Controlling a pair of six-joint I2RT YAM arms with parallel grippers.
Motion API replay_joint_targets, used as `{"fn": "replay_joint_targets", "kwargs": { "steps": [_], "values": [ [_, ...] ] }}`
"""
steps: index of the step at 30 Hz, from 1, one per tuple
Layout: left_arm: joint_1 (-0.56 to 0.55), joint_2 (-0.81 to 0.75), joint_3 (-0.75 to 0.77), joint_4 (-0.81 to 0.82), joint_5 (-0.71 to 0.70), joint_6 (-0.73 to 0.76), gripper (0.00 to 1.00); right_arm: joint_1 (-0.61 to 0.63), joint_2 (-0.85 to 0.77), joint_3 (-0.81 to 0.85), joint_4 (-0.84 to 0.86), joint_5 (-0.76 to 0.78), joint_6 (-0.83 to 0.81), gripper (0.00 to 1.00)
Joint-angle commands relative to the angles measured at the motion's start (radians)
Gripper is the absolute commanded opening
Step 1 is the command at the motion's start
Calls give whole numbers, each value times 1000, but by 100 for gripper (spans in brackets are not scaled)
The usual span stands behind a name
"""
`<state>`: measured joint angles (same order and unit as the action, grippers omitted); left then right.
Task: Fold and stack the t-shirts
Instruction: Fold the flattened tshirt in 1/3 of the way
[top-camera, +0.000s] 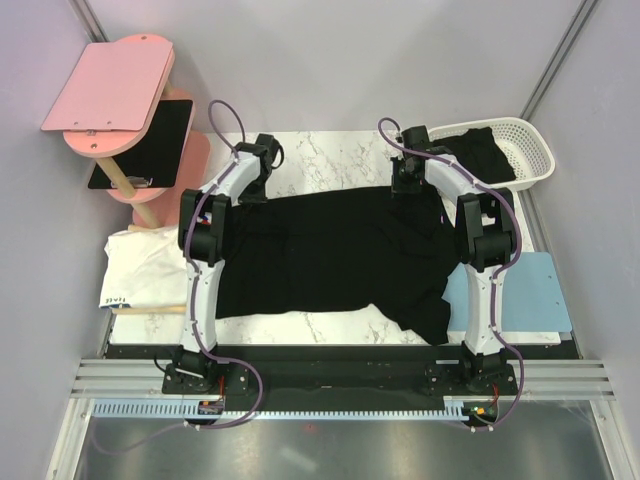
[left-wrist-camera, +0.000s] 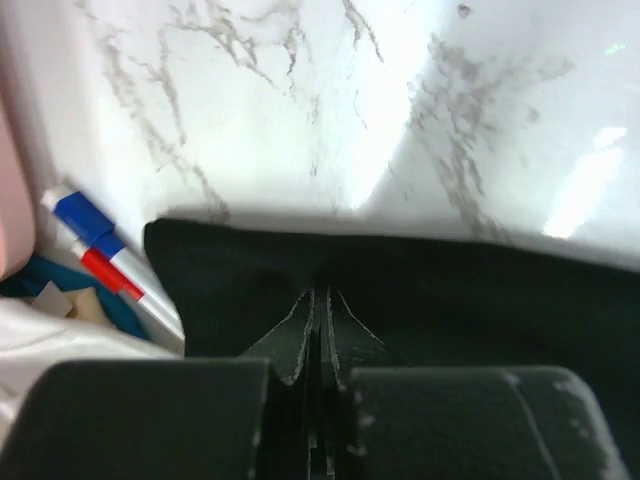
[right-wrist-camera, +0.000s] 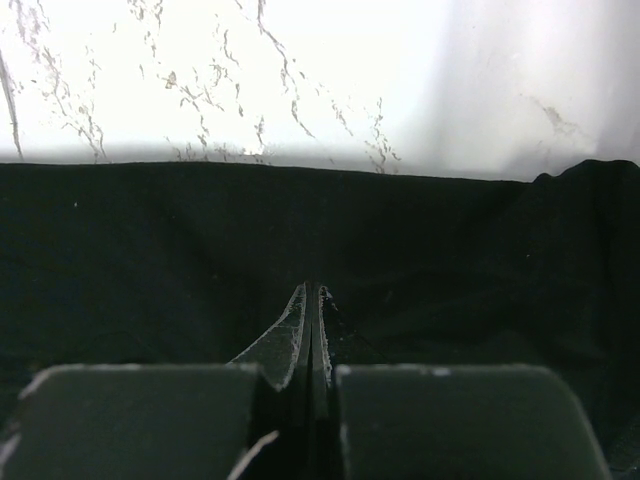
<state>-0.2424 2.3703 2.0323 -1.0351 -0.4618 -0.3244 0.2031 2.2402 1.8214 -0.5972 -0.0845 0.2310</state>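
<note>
A black t-shirt (top-camera: 330, 255) lies spread across the marble table (top-camera: 320, 155), its far edge straight between my two grippers. My left gripper (top-camera: 258, 172) is at the shirt's far left corner. In the left wrist view its jaws (left-wrist-camera: 322, 297) are pressed together on the black fabric (left-wrist-camera: 480, 300) just inside the edge. My right gripper (top-camera: 406, 180) is at the far right part of the shirt. Its jaws (right-wrist-camera: 311, 290) are also shut on the fabric (right-wrist-camera: 150, 250). A white cloth bin with wooden rods stands at the table's left edge.
A white basket (top-camera: 530, 150) at the far right holds another black garment (top-camera: 485, 150). A light blue board (top-camera: 530, 290) lies at the right edge. A pink stand (top-camera: 110, 95) with a black clipboard (top-camera: 150, 140) is at the far left. A blue and a red marker (left-wrist-camera: 100, 250) lie beside the shirt corner.
</note>
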Motion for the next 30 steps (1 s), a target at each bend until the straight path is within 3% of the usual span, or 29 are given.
{"fn": "replay_joint_targets", "kwargs": {
  "steps": [1,7,16,25,30],
  "values": [
    [25,98,77,-114,-25,25,2,2,13,32,22,5,-9,0],
    [45,185,195,-180,-51,13,2,2,12,32,20,9,-7,0],
    [32,311,526,-154,20,97,2,-1,1,26,22,43,-16,0],
    [2,308,528,-31,100,136,2,-2,53,54,-16,107,-19,0],
    [-6,125,403,26,87,96,2,-2,143,156,-96,155,-9,0]
  ]
}}
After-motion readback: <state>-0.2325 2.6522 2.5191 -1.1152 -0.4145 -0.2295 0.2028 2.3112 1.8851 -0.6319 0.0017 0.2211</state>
